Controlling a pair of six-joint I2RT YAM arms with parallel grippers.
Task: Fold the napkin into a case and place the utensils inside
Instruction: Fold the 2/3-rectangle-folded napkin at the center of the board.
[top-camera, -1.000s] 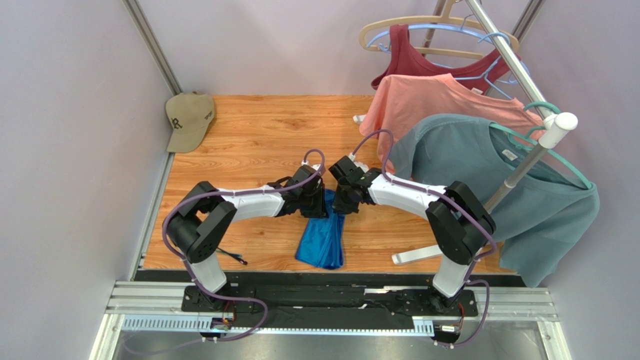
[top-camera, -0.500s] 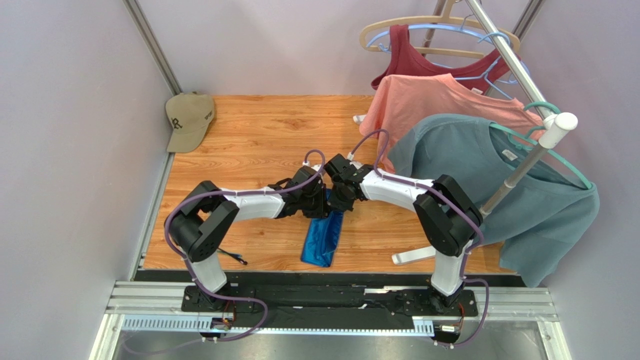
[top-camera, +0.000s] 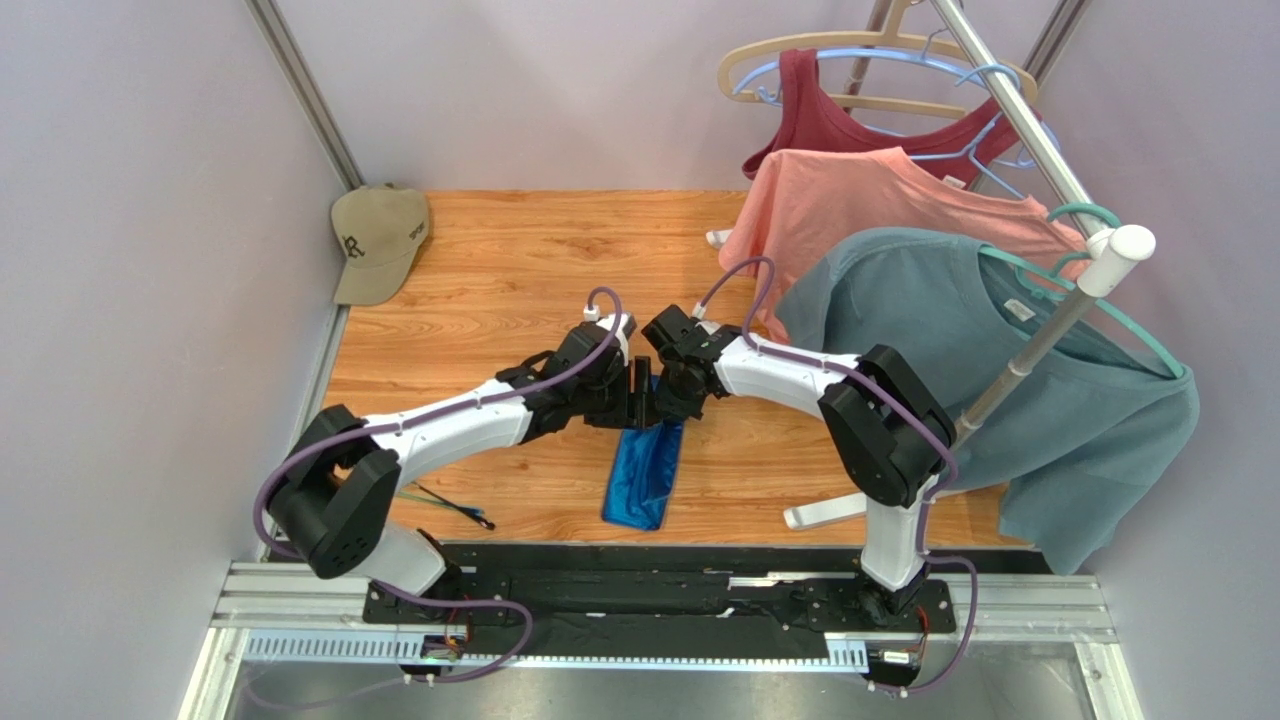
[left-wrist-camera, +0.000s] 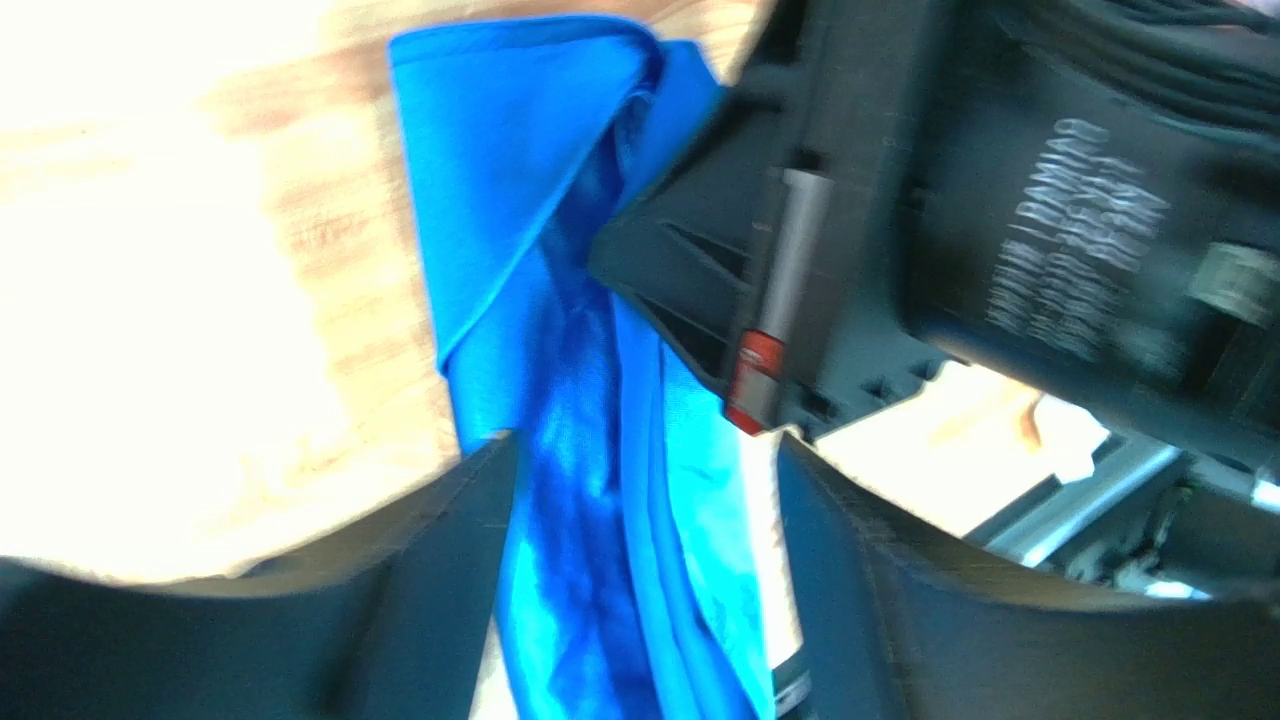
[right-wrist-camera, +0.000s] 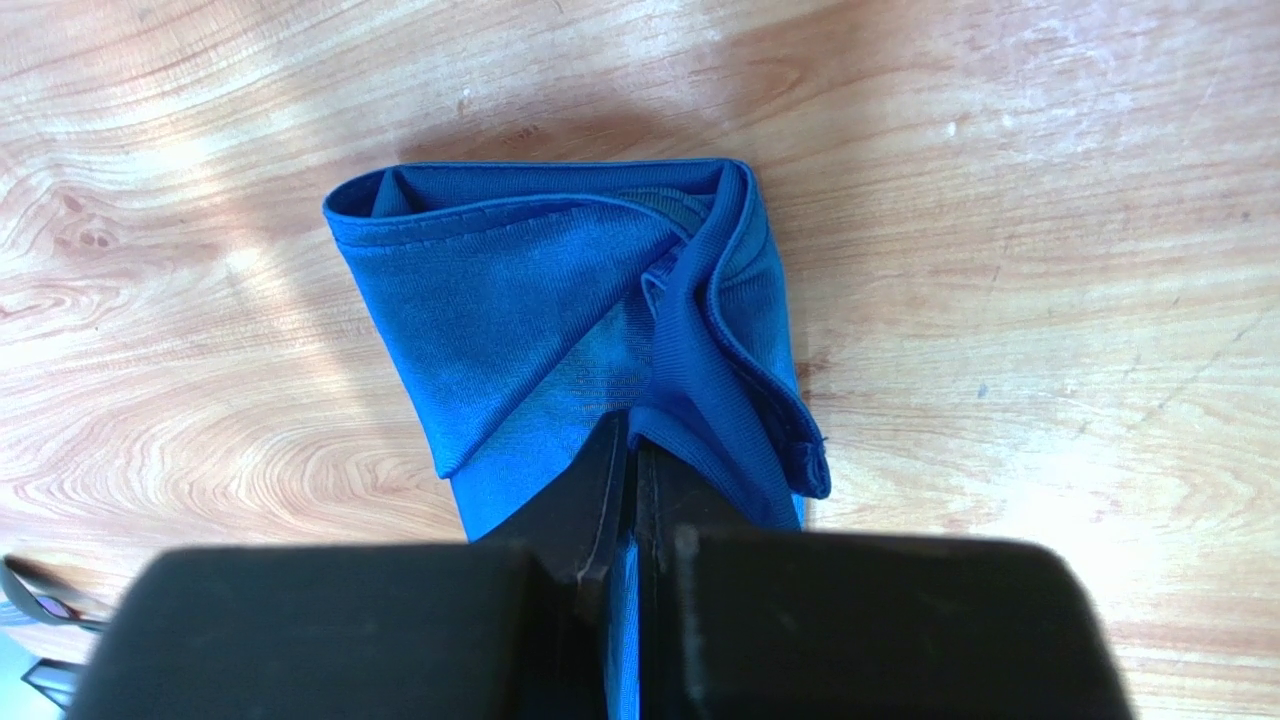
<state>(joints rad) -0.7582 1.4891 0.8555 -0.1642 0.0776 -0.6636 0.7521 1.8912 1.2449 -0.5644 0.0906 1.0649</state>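
The folded napkin (top-camera: 643, 473) lies narrow at mid-desk, running toward 6 o'clock. The right claw (right-wrist-camera: 628, 458) pinches its 12 o'clock end. The left claw (left-wrist-camera: 643, 450) straddles it, spread. Both arms bend inward over the wooden desk (top-camera: 496, 255). A cap (top-camera: 379, 236) sits at 10 o'clock and hung T-shirts (top-camera: 962, 315) at 2.

The right hand (right-wrist-camera: 631, 450) pinches the far end of the folded napkin (right-wrist-camera: 526, 315) on the table (right-wrist-camera: 1022, 225).

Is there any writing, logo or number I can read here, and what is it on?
Khaki baseball cap: dark logo on the front, too small to read.
Black plastic casing, left wrist view: pale lettering, too blurred to read.
White neck tag of the teal-grey T-shirt: too small to read.
No text reads clearly.
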